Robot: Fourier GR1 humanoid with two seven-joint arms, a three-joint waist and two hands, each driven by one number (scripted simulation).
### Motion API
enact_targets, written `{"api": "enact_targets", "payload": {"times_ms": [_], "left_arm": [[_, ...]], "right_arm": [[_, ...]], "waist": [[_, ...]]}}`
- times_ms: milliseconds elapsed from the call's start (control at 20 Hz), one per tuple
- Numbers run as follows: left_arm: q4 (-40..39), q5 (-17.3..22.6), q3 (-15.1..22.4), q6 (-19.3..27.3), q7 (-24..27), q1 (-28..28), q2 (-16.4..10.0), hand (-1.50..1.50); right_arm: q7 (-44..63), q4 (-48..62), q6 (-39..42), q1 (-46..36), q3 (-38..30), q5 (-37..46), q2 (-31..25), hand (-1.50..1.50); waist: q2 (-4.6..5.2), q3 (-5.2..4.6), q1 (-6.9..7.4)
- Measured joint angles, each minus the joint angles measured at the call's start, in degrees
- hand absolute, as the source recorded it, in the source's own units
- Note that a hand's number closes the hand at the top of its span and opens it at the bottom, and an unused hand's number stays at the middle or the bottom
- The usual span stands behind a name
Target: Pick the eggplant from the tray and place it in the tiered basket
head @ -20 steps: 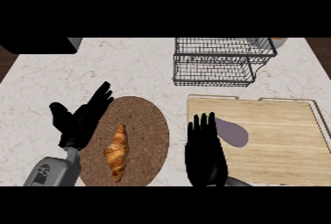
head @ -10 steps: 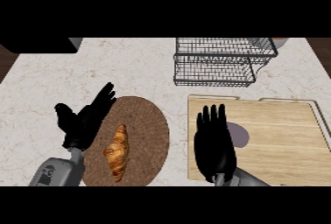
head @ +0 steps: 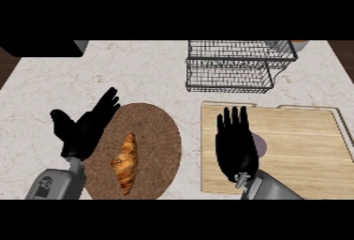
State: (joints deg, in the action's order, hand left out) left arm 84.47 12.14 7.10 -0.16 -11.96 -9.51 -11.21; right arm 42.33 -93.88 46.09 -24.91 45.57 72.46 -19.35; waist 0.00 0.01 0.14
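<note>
The eggplant (head: 261, 143) lies on the wooden tray (head: 304, 154); only a purple edge of it shows, the rest is hidden under my right hand (head: 236, 143). That hand hovers over it with straight fingers pointing away from me. The black wire tiered basket (head: 235, 64) stands at the back, beyond the tray. My left hand (head: 83, 129) rests open at the left edge of the brown plate, fingers up.
A round brown plate (head: 155, 145) with a croissant (head: 125, 161) on it sits left of the tray. A dark object (head: 41, 48) occupies the back left corner. The marble counter (head: 131, 70) stretches between the plate and the basket.
My right hand has moved forward and to the right over the tray, covering most of the eggplant. The left hand has barely shifted.
</note>
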Motion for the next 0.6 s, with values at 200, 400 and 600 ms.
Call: {"api": "enact_targets", "payload": {"times_ms": [200,400,600], "left_arm": [[-1.9,-1.1,-0.7,-0.4,1.0,-0.5,1.2,0.0],[-1.7,-2.0,-1.1,-0.5,0.7,-0.8,2.1,0.0],[0.7,-2.9,-1.1,-0.6,-0.4,0.5,2.5,0.0]], "right_arm": [[-3.1,2.6,-2.6,0.4,-2.3,2.2,0.3,-1.5],[-6.6,5.5,-5.5,1.1,-4.4,4.5,-0.4,-1.5],[-9.4,8.5,-8.5,1.8,-5.9,6.7,0.5,-1.5]], "waist": [[0.01,0.0,-0.04],[0.0,0.0,-0.05],[-0.11,-0.09,0.09]]}}
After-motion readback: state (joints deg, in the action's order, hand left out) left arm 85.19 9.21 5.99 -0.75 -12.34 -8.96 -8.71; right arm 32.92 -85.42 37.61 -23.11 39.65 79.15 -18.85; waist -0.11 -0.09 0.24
